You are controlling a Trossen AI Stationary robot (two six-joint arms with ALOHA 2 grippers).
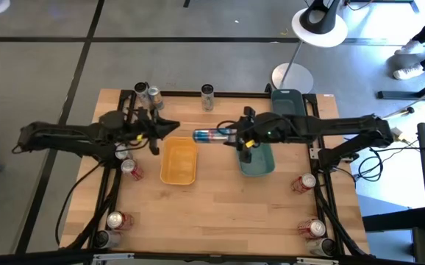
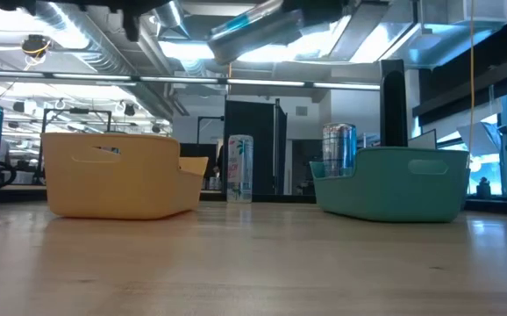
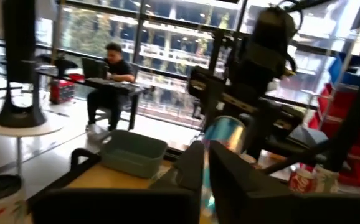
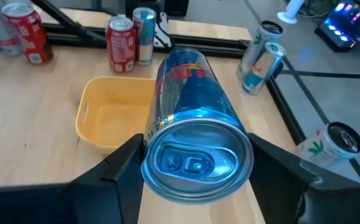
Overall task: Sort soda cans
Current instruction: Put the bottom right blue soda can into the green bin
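My right gripper (image 1: pixel 234 137) is shut on a blue soda can (image 1: pixel 209 135), held tilted in the air between the yellow tray (image 1: pixel 179 162) and the teal tray (image 1: pixel 258 160). The can's silver top faces the right wrist camera (image 4: pixel 195 163). In the low view the can (image 2: pixel 253 31) is high above both trays. My left gripper (image 1: pixel 165 129) hovers just left of the can, above the yellow tray's far left corner; its fingers look shut and empty. Other cans stand upright on the table around the trays. My right gripper pinches the blue can between its two fingers, on the can's opposite sides near its top end (image 4: pixel 152 134). The fingers (image 4: pixel 121 165) come slanting down from the table's right and lie along the can. The can is lifted clear, tilted base-down, its base toward the table's left.
A dark tray (image 1: pixel 287 103) sits at the far right. Cans stand at the far left (image 1: pixel 148 93), far middle (image 1: pixel 208 94), left (image 1: pixel 129 162), near left (image 1: pixel 114 221), right (image 1: pixel 304 182) and near right (image 1: pixel 315 229). A silver-blue can (image 2: pixel 339 149) shows by the teal tray.
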